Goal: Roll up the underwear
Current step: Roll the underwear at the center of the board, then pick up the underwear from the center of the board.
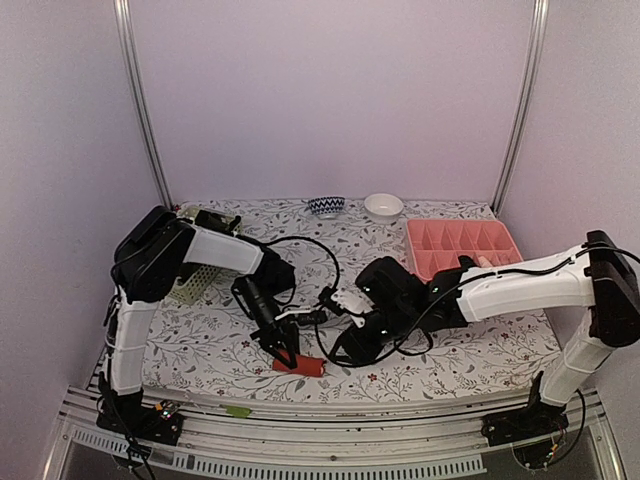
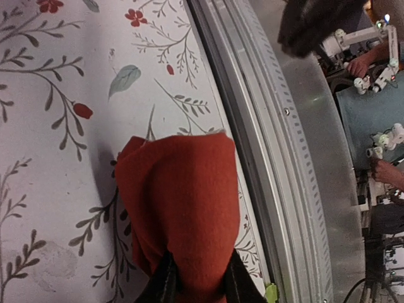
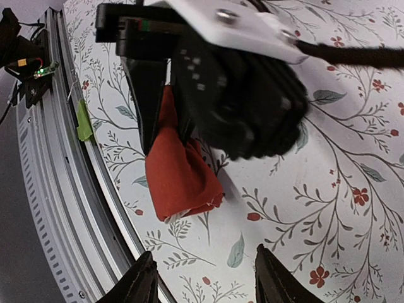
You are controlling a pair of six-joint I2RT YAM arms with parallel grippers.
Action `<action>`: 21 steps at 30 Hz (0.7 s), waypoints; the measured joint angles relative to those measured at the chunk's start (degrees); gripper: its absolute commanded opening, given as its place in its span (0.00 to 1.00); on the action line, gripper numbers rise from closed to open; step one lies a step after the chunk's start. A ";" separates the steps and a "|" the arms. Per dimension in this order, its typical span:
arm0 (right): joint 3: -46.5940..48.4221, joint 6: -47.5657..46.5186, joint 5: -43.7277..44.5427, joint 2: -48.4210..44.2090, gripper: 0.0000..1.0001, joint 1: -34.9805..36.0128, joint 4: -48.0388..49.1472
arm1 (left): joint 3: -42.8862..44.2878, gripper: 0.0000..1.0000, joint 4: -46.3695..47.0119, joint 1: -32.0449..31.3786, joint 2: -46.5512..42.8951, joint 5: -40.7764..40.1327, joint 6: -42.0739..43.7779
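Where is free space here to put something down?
Free: the floral tablecloth between the pink plastic divider tray and the near edge, and left, in front of the pale green perforated basket. Crowded: front centre, where the left gripper pinches the red-orange underwear beside the right gripper.

Red underwear end pinched in left claw runs off the frame's bottom edge; from the right wrist, that claw's body hides its upper part.

1 high camera overlooks the whole table; 2 wrist cameras, close in, share the red underwear at its edge.
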 measured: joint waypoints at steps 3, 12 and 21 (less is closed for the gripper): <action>4.72 -1.64 2.58 4.11 0.55 3.21 -1.16 | 2.54 0.00 -5.66 0.39 3.41 2.34 0.87; 15.85 -8.87 7.65 15.02 0.60 9.27 -3.08 | 5.53 0.00 -14.69 0.81 8.85 6.12 0.11; 19.32 -14.86 12.00 21.18 0.57 12.24 -4.74 | 6.84 0.00 -17.62 1.16 10.56 6.23 -0.17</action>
